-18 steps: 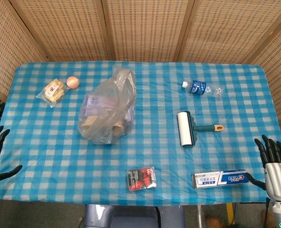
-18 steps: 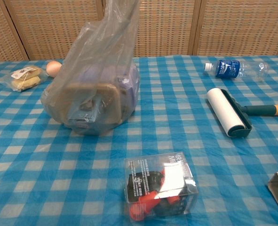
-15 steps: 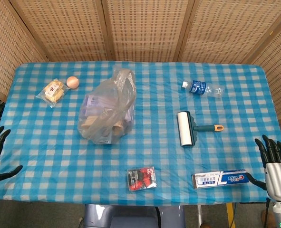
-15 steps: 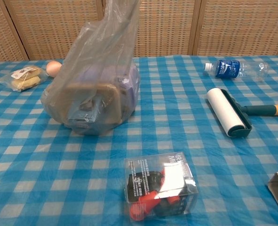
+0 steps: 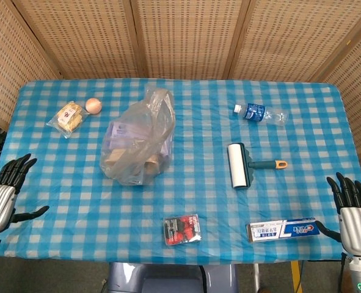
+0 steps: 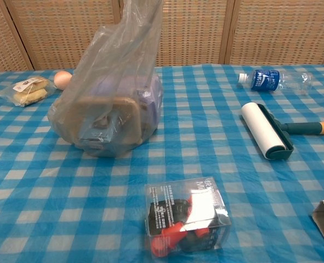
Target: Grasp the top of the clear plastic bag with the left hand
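Note:
The clear plastic bag [image 5: 137, 140] stands left of centre on the blue checked table, holding boxes and packets; its gathered top [image 5: 158, 97] rises free. In the chest view the bag [image 6: 109, 104] fills the upper left, its top reaching the frame's upper edge. My left hand [image 5: 6, 195] hovers at the table's front left corner, fingers spread, holding nothing, far from the bag. My right hand [image 5: 354, 213] stays at the front right corner, fingers apart and empty. Neither hand shows in the chest view.
A snack packet [image 5: 68, 117] and an egg [image 5: 93, 105] lie at the back left. A water bottle [image 5: 258, 113], a lint roller [image 5: 241, 165], a toothpaste box [image 5: 283, 229] and a small clear box [image 5: 182, 229] lie to the right and front.
My left hand has moved inward over the table's front left corner. The right hand and the objects have not moved.

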### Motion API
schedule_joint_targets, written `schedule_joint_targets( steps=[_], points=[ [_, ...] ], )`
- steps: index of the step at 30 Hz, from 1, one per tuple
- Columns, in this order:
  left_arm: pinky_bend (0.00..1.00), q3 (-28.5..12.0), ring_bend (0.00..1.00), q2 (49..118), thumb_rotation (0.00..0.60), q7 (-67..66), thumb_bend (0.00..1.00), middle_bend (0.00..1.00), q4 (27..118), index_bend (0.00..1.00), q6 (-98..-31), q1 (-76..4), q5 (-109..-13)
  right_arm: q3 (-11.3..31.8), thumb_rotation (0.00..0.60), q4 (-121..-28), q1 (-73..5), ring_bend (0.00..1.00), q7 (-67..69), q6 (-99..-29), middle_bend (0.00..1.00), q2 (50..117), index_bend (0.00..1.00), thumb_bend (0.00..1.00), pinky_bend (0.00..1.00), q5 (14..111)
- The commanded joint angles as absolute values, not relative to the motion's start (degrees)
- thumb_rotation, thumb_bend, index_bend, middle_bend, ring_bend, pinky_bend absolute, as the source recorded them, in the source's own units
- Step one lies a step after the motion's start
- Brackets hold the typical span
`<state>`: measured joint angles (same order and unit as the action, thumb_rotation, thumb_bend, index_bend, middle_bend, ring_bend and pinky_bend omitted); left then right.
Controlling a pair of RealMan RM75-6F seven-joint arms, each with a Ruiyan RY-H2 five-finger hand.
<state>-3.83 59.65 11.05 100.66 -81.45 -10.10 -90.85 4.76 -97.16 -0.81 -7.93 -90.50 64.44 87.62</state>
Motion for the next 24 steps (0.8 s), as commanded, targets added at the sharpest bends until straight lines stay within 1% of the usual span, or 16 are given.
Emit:
schedule_joint_targets(
  steps=[1,6,12,13,15,17,24],
  points=[
    [0.0,-8.3,0.0,60.3,0.6,27.7,0.0,0.0,100.5,0.0,-71.2,-20.9,-92.6,5.4,0.6,-96.9,-1.5,0.0,-9.2,-89.1,0.0,65.2,0.0,0.0,0.0,85.9],
    [0.0,-12.7,0.0,62.3,0.6,38.4,0.0,0.0,101.5,0.0,-60.9,-30.1,-88.3,6.3,0.6,-96.2,-2.1,0.0,-10.7,-87.6,0.0,65.9,0.0,0.0,0.0,83.0],
    [0.0,-18.0,0.0,66.1,0.6,45.2,0.0,0.0,101.4,0.0,-52.7,-38.0,-80.6,7.2,0.6,-95.3,-2.4,0.0,-10.9,-86.7,0.0,66.2,0.0,0.0,0.0,80.5],
    [0.0,-19.1,0.0,67.0,0.6,47.5,0.0,0.0,102.0,0.0,-50.9,-39.5,-79.0,7.3,0.6,-95.2,-2.5,0.0,-10.8,-86.6,0.0,66.2,0.0,0.0,0.0,80.1],
    [0.0,-22.6,0.0,69.0,0.6,56.1,0.0,0.0,101.9,0.0,-46.2,-43.1,-74.2,7.8,0.6,-94.7,-2.6,0.0,-10.2,-86.1,0.0,66.1,0.0,0.0,0.0,79.0],
    [0.0,-23.7,0.0,70.0,0.6,59.0,0.0,0.0,100.8,0.0,-44.6,-44.3,-72.7,8.0,0.6,-94.5,-2.7,0.0,-9.9,-85.8,0.0,66.0,0.0,0.0,0.0,78.5],
    [0.0,-25.9,0.0,74.5,0.6,65.1,0.0,0.0,97.0,0.0,-41.9,-47.1,-69.7,8.4,0.6,-93.9,-2.9,0.0,-8.8,-85.1,0.0,65.8,0.0,0.0,0.0,77.1]
  ],
)
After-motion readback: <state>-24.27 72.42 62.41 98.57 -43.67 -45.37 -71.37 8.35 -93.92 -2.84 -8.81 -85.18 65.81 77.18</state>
